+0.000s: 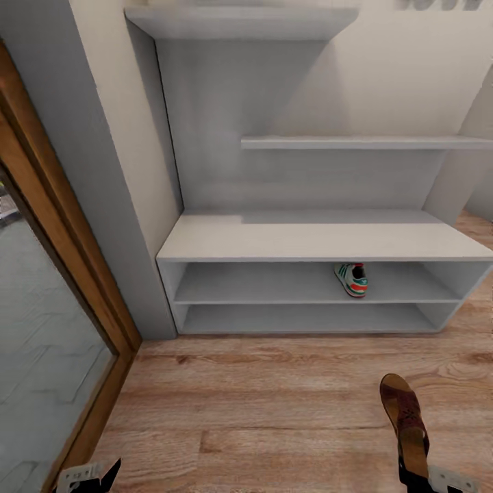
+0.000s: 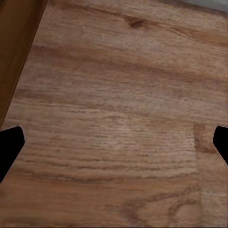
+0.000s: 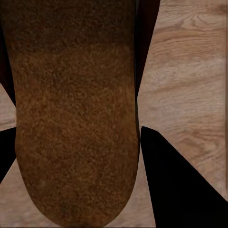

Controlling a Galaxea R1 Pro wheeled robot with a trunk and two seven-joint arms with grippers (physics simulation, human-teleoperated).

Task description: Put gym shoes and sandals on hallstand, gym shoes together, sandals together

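Nearest, the right claw (image 1: 415,472) is clamped on a brown sandal (image 1: 405,414), held above the floor (image 1: 274,411) with its toe toward the rack (image 1: 308,239); the black fingers (image 3: 175,180) press its sides. The left claw (image 1: 89,474) hangs with fingers wide apart over bare planks, touching nothing. Farther off, one gym shoe (image 1: 352,279) sits on the rack's upper shelf, right of middle.

The light-grey hallstand (image 1: 322,239) stands on the wood floor (image 1: 274,411), one gym shoe (image 1: 352,279) on its upper shelf.
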